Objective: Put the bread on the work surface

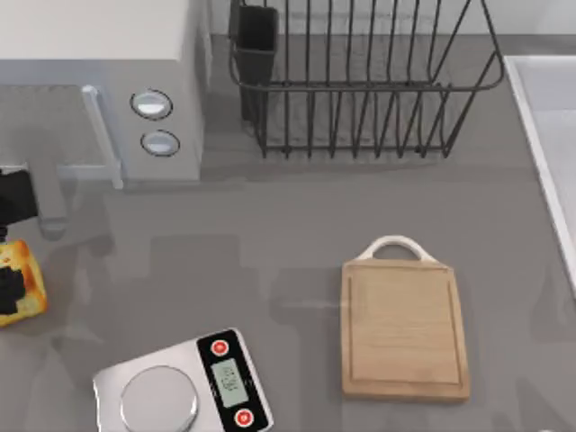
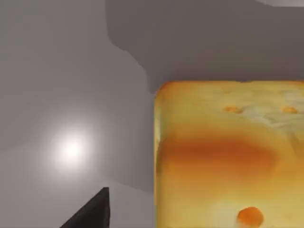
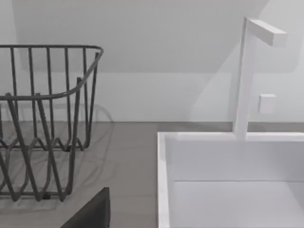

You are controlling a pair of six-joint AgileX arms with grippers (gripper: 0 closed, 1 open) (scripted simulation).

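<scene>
Little is done — the left gripper (image 1: 9,286) sits open by the bread (image 1: 27,286) at the far-left edge, well apart from the board (image 1: 405,328) — the grasp, the carry and the placing remain.

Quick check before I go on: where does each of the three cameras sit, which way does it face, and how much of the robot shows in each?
Top view: above the table, looking down on the cutting board, scale, dish rack; left end effector at the left edge by the bread.
Left wrist view: on the left arm, close against the bread; one dark fingertip.
Right wrist view: on the right arm, facing dish rack and sink; one dark fingertip.
Shared: bread, dish rack.
</scene>
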